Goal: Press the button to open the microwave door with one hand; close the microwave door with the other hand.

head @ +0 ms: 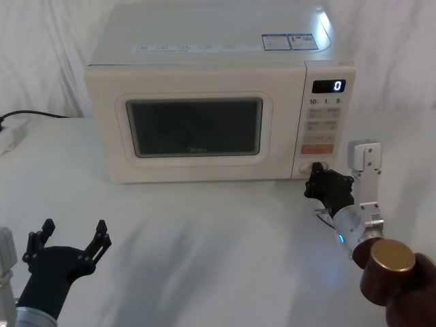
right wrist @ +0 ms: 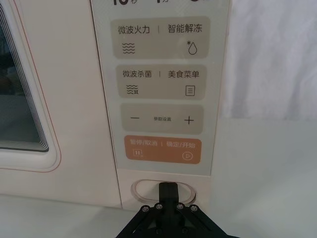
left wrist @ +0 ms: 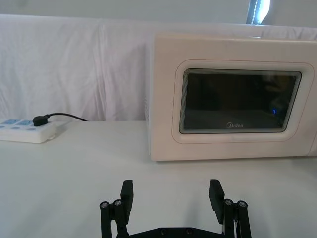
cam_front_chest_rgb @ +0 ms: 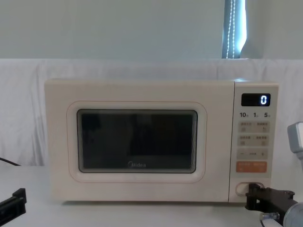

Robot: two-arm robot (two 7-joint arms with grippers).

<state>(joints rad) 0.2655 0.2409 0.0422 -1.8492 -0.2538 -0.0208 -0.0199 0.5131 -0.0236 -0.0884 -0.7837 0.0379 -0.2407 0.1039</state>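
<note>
The cream microwave door (head: 194, 129) with its dark window sits flush with the front, closed, also in the chest view (cam_front_chest_rgb: 137, 142) and left wrist view (left wrist: 237, 101). The wide pill-shaped button (right wrist: 146, 189) lies at the bottom of the control panel, under the orange button (right wrist: 162, 150). My right gripper (right wrist: 168, 188) is shut, its joined fingertips resting against the middle of the button (cam_front_chest_rgb: 242, 187); from the head it sits at the microwave's lower right corner (head: 317, 168). My left gripper (head: 75, 228) hovers open low at the front left, well short of the door (left wrist: 171, 191).
A white power strip (left wrist: 25, 130) with a black cable lies at the far left of the table. The display (cam_front_chest_rgb: 256, 100) reads 0. White cloth hangs behind. Bare table (head: 218, 238) stretches in front of the microwave.
</note>
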